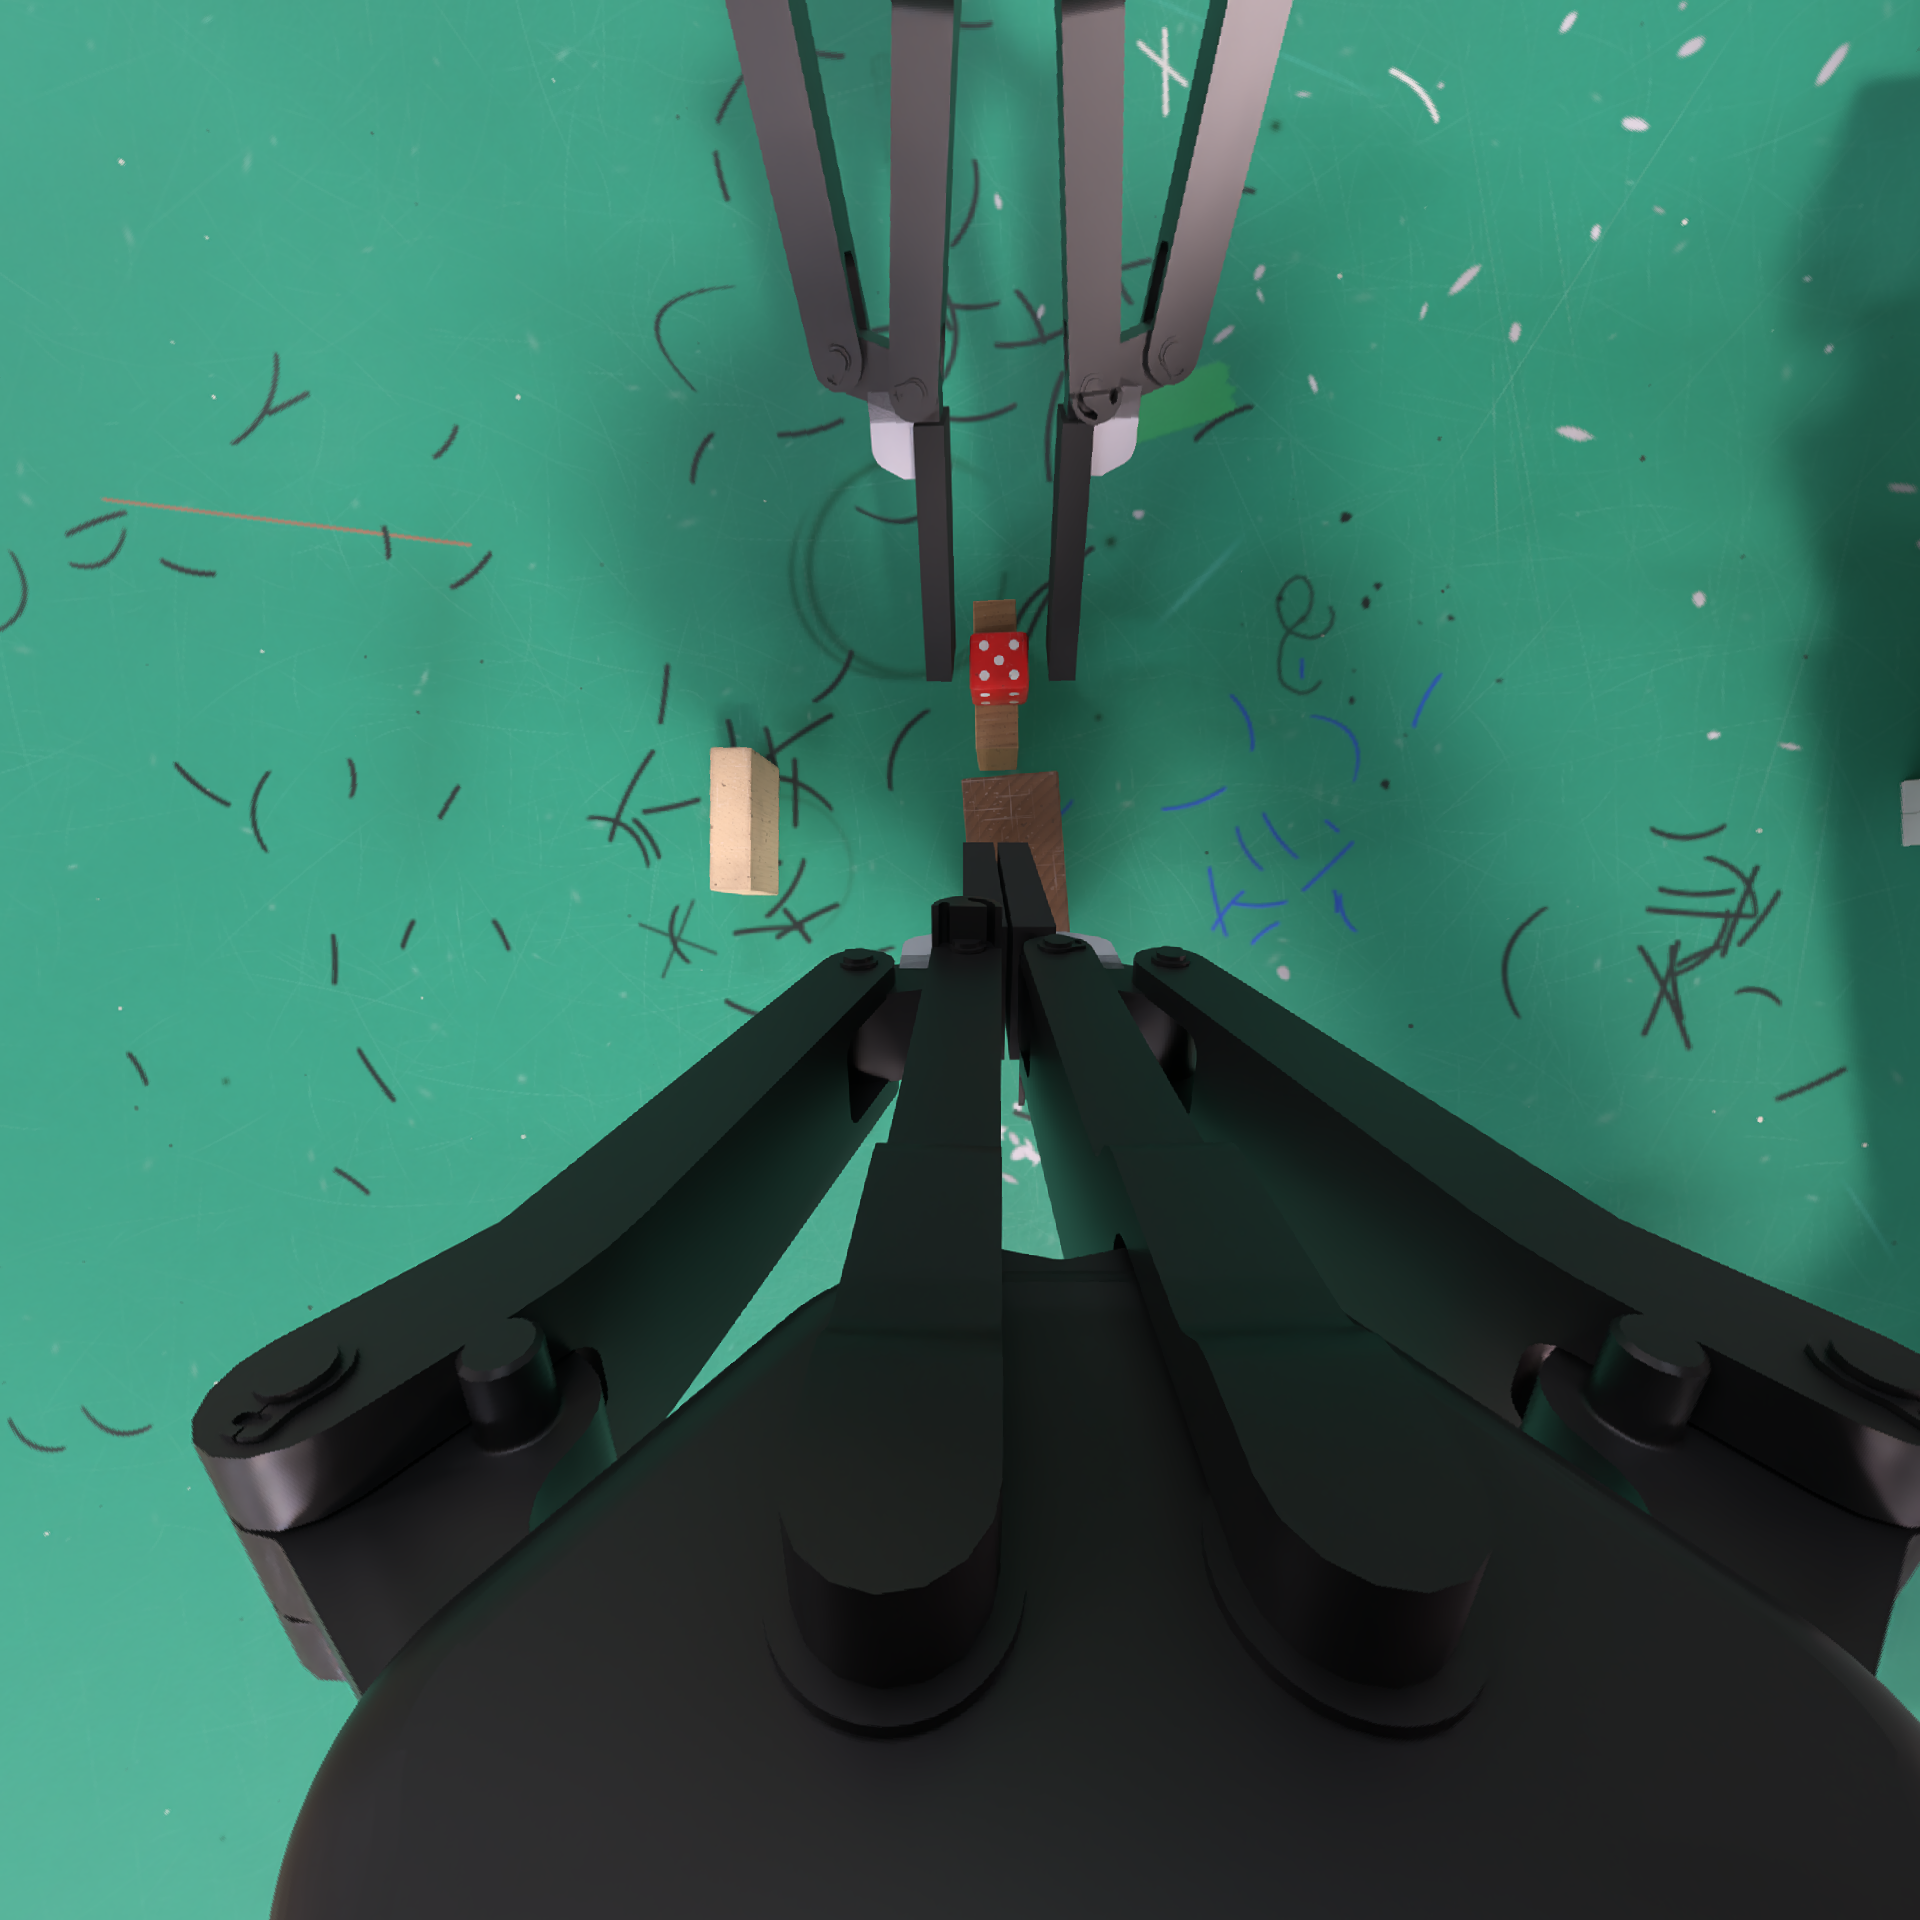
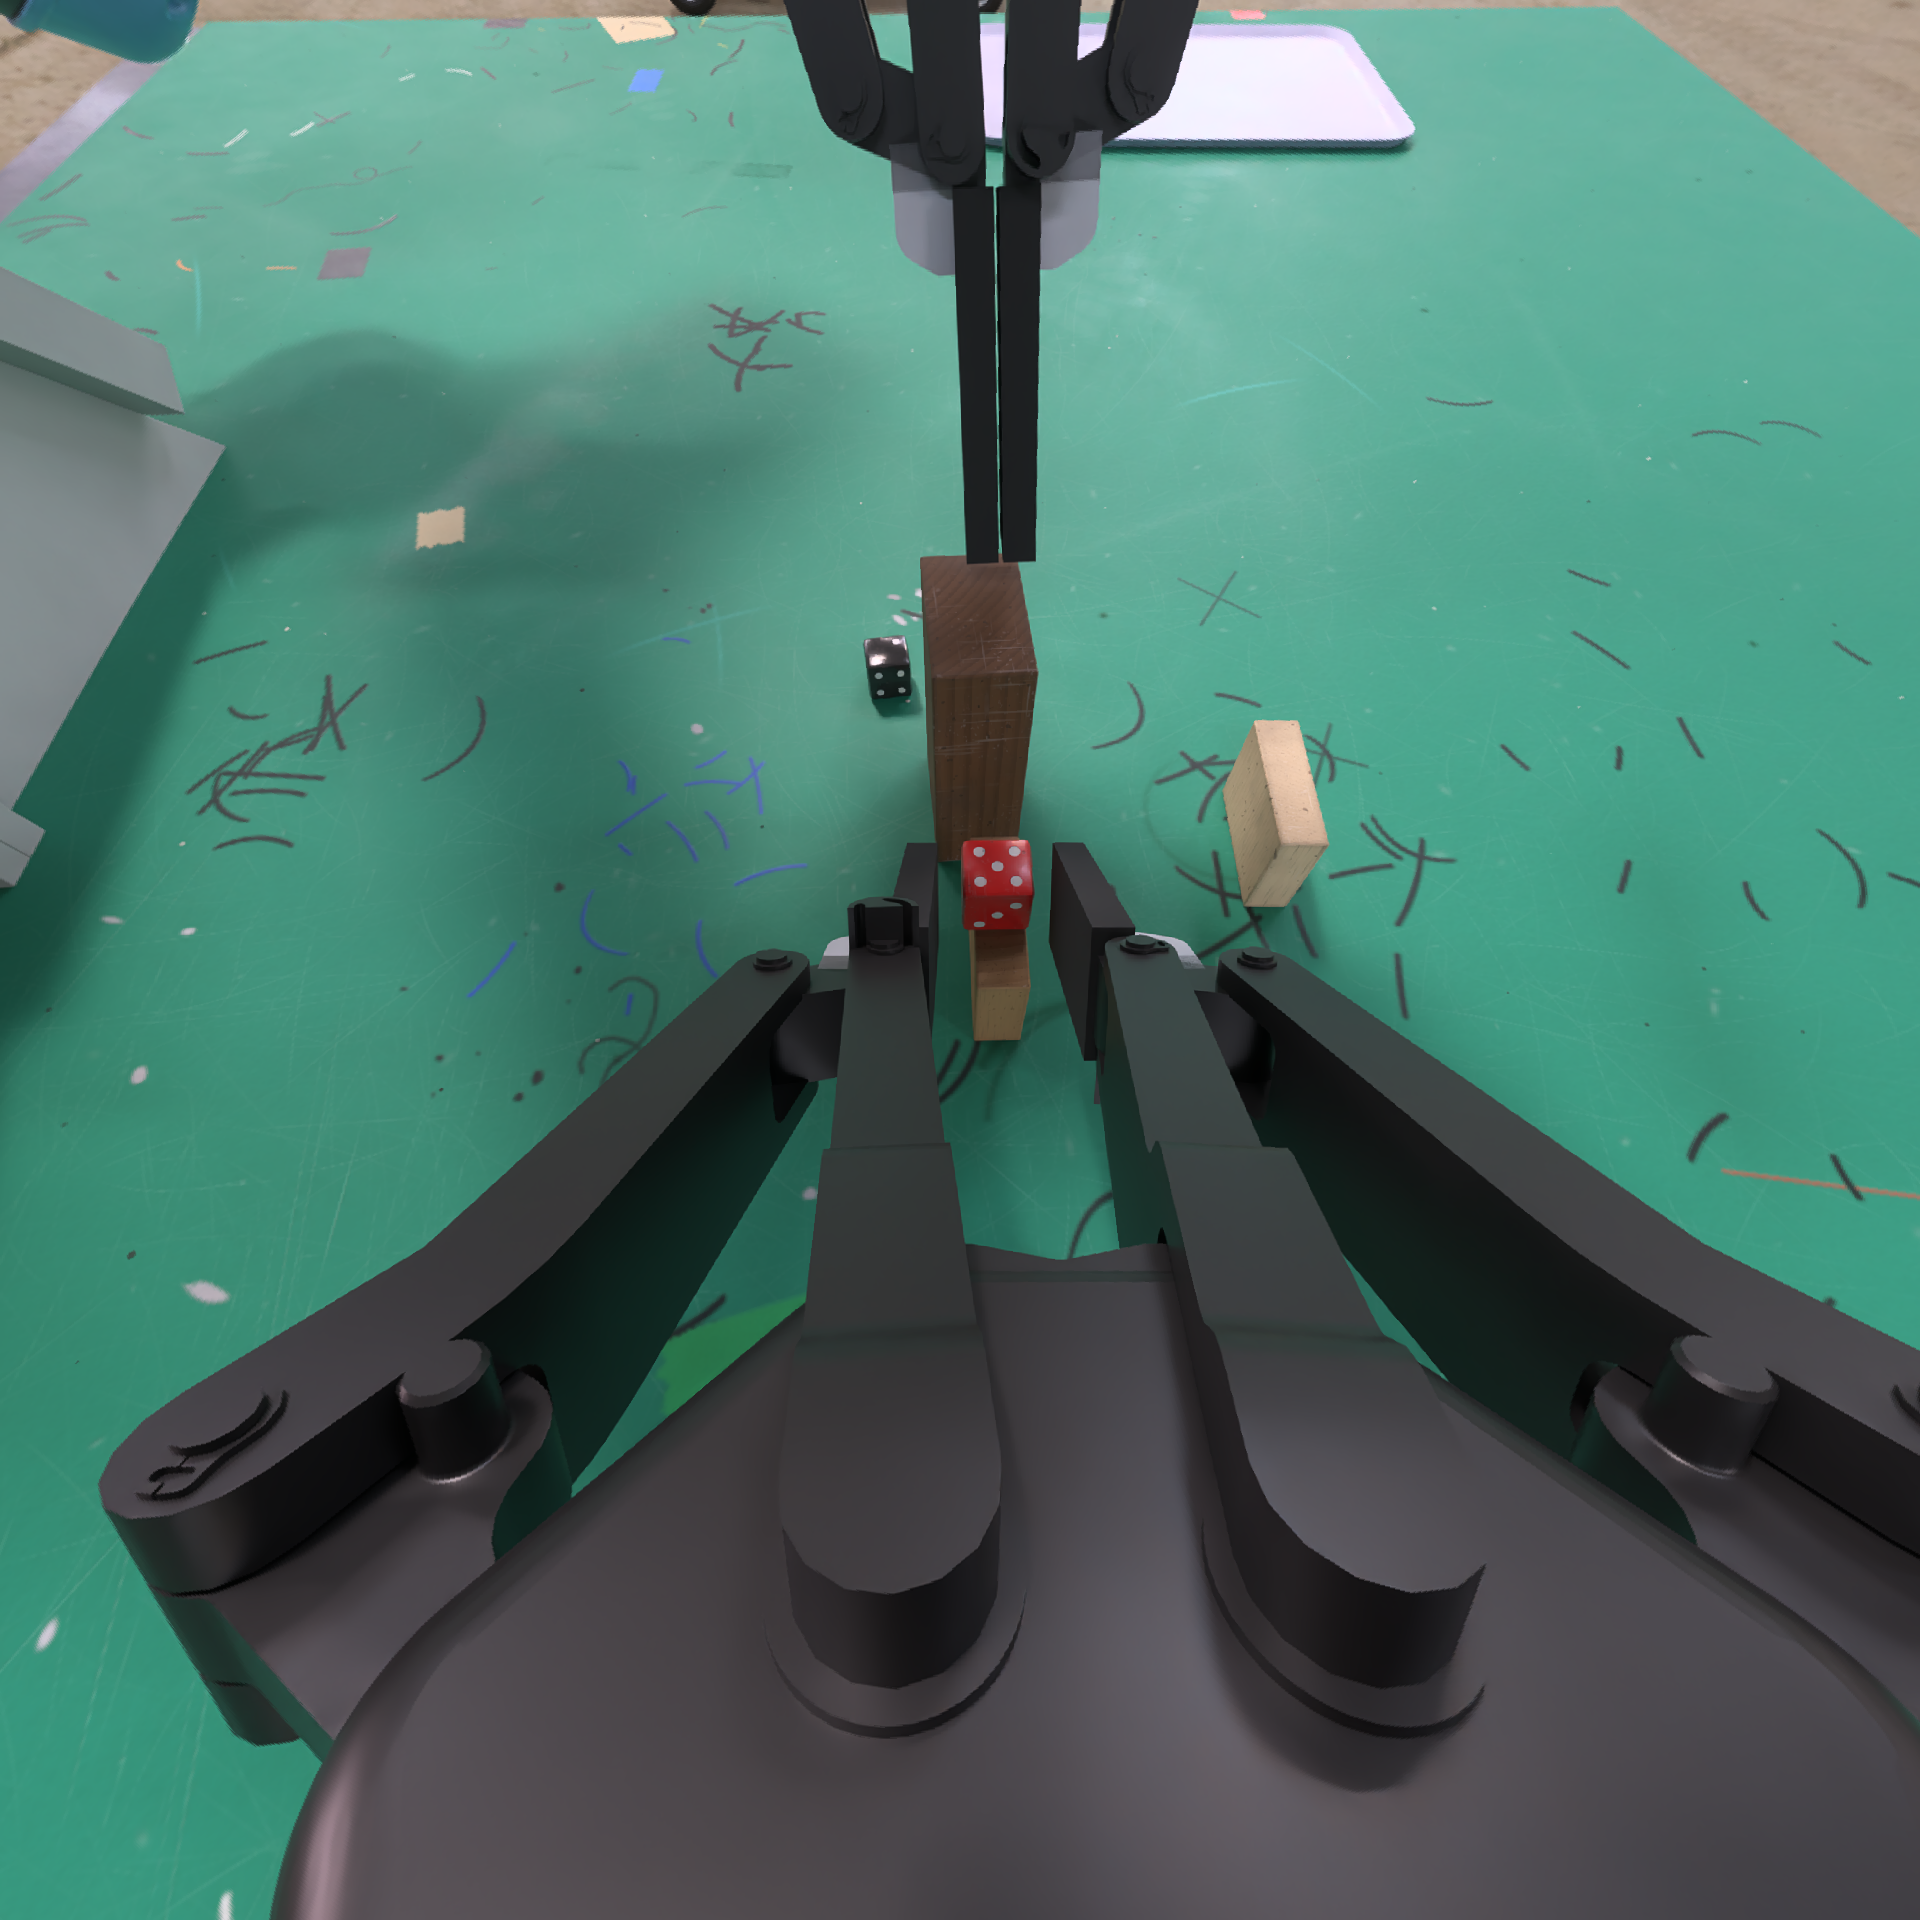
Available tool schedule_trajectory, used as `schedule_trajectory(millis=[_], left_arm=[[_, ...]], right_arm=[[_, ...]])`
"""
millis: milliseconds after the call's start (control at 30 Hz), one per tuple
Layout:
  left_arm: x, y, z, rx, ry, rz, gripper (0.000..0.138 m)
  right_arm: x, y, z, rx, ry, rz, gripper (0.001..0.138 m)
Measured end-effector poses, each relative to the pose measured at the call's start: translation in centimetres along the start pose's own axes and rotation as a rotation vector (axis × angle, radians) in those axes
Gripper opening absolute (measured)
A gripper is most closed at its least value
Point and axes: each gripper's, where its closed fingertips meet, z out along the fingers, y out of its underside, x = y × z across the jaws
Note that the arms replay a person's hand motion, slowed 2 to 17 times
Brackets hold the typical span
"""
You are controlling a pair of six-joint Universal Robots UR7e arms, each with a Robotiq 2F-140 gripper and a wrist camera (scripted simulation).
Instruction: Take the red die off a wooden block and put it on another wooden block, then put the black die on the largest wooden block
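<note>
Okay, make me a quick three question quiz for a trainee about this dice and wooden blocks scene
1. True or false: the red die rests on the small tan wooden block.
2. Which gripper has its fingers either side of the red die? A left B right
3. Fill in: the black die sits on the green ___ beside the tall dark brown wooden block.

Key: 1 true; 2 B, the right gripper, open and not touching; the left gripper is shut. 3 mat.
</note>
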Motion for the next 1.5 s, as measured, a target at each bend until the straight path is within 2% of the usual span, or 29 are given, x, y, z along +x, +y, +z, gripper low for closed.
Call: schedule_trajectory(millis=[1500], left_arm=[[0.3, -0.08, 0.17, -0.047, 0.002, 0.031, 0.002]], right_arm=[[0.43, -0.62, -0.98, 0.025, 0.027, -0.006, 0.029]])
